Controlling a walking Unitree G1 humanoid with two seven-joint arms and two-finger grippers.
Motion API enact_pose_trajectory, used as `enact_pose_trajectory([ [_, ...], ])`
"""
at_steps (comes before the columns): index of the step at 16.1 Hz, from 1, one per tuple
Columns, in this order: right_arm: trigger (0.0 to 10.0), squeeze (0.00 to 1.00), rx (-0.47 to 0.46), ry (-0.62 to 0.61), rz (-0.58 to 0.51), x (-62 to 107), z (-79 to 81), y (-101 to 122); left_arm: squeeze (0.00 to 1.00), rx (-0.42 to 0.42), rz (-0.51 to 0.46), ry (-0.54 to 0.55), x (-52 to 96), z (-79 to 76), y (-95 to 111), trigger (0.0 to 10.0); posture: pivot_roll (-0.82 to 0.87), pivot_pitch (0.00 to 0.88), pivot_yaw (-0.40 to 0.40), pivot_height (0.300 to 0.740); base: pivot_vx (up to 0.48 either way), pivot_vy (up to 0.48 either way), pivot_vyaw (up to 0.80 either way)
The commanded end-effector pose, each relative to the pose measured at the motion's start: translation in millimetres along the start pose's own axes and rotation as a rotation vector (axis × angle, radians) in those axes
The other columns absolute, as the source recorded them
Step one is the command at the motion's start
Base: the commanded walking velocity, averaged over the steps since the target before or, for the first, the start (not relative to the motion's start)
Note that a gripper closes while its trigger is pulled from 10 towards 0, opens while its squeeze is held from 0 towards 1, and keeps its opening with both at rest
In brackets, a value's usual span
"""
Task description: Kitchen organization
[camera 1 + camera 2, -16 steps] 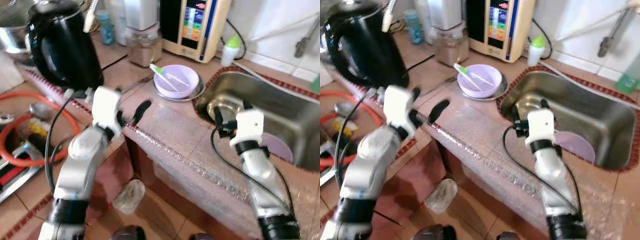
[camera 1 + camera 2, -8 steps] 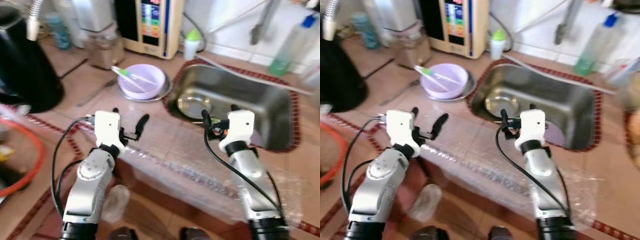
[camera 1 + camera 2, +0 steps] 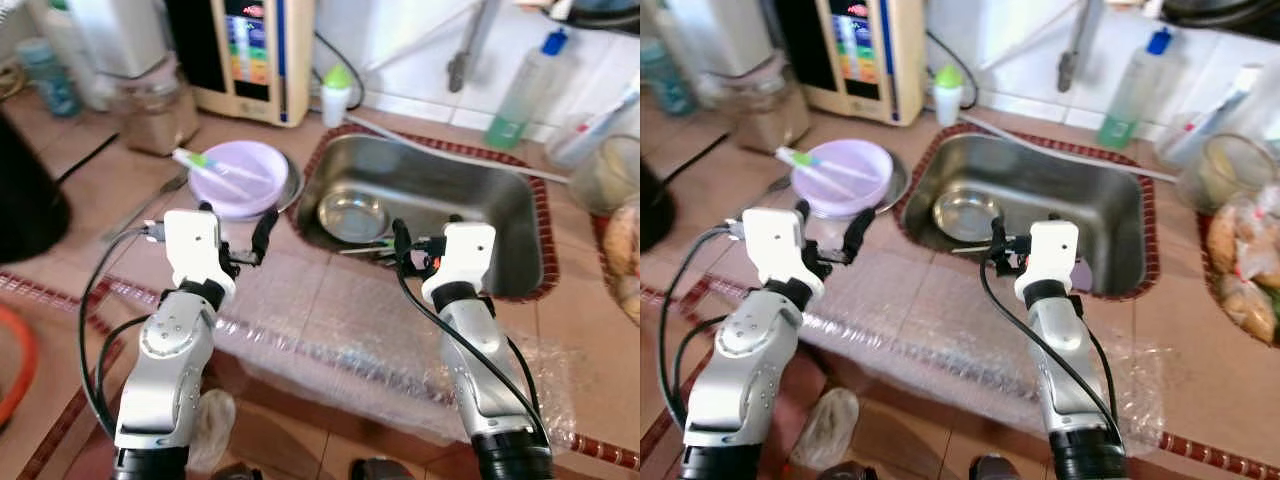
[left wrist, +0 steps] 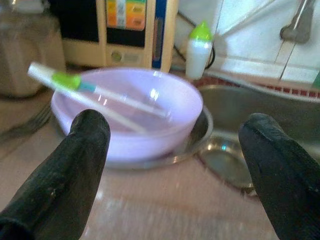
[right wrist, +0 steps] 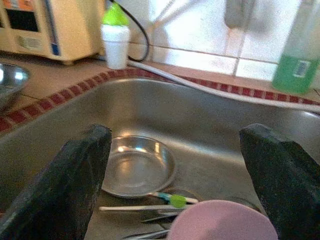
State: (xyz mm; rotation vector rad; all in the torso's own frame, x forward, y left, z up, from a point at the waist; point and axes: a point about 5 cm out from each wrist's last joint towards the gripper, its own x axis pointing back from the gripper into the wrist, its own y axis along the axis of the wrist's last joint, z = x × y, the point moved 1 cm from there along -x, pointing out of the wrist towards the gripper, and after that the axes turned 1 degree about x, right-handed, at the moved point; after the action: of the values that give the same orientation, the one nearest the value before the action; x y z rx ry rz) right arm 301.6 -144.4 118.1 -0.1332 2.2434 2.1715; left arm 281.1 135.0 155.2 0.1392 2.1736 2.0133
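A lavender bowl with a white and green utensil across it rests on a metal plate left of the steel sink. My left gripper is open just in front of the bowl, which appears between its fingers in the left wrist view. My right gripper is open at the sink's front edge. Inside the sink lie a small steel bowl, a pink plate and some cutlery.
Bubble wrap covers the counter's front edge. A water purifier, a white bottle with green cap and a jar stand at the back. A green soap bottle is behind the sink; a black kettle stands far left.
The camera has swung right, so the kettle slid to the left edge and the whole sink came into view. Both grippers stay open, now facing the bowl and the sink.
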Motion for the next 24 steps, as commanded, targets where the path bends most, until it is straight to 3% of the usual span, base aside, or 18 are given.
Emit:
enact_pose_trajectory([
  [1, 10.0, 0.00, -0.017, -0.036, -0.011, -3.7, -5.9, 4, 0.00, -0.011, -0.003, 0.000, 0.8, 0.5, 4, 10.0, 0.03, 0.000, -0.013, 0.740, 0.000, 0.000, -0.65],
  [11, 10.0, 0.00, -0.017, -0.017, -0.046, -12.7, -4.2, 11, 0.00, 0.006, 0.011, -0.073, -6.0, -14.6, 6, 10.0, 0.02, 0.000, -0.002, 0.740, 0.000, 0.230, 0.00],
  [14, 10.0, 0.00, -0.004, -0.044, -0.047, -14.1, -7.1, 11, 0.00, -0.046, 0.021, -0.120, -7.0, -19.8, 5, 10.0, 0.02, 0.000, 0.004, 0.740, 0.000, 0.000, 0.00],
  [18, 10.0, 0.00, 0.004, -0.049, -0.048, -15.7, -10.2, 10, 0.00, -0.021, 0.014, -0.149, -7.9, -23.8, 6, 10.0, 0.02, 0.000, -0.002, 0.740, 0.000, 0.000, -0.68],
  [24, 10.0, 0.00, 0.013, -0.022, -0.063, -17.7, -5.0, 12, 0.00, -0.030, -0.005, -0.168, -5.6, -27.3, 8, 10.0, 0.02, 0.000, -0.002, 0.740, 0.132, 0.000, 0.00],
])
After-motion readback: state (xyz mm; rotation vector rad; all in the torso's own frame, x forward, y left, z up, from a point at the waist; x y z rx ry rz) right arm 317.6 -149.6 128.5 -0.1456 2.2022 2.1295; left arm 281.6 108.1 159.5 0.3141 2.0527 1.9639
